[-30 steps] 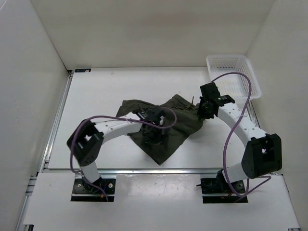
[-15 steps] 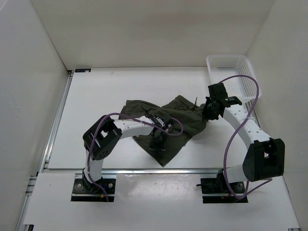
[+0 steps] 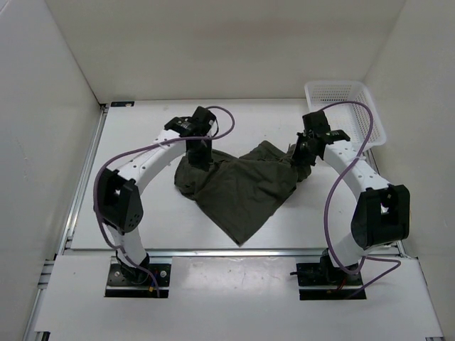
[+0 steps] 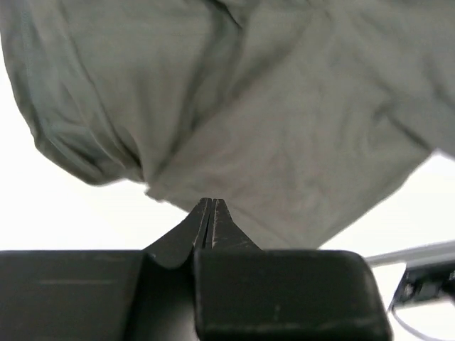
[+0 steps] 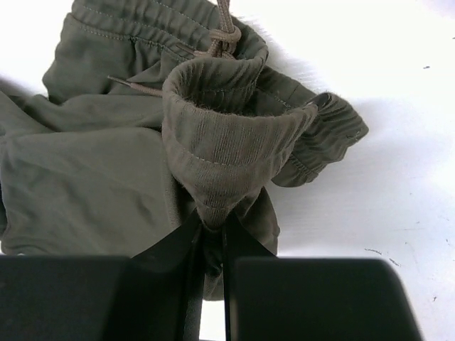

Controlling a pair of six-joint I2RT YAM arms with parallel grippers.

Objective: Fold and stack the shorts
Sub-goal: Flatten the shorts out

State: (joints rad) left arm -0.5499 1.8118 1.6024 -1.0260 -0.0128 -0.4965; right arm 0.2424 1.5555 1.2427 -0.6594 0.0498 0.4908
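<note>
The shorts are dark olive-green soft fabric, lying rumpled and partly spread across the middle of the tabletop, with one corner pointing near. At the right end a fold of the ribbed elastic waistband stands up, pinched in the right hand. The thin tan drawstring lies knotted just beyond the fold.

The shorts sprawl across mid-table, with the left arm arching along their left side and the right arm curving round their right. Bare table runs along the far wall between the two arms, and a narrower strip shows at the front edge. The basket fills the far right corner.
</note>
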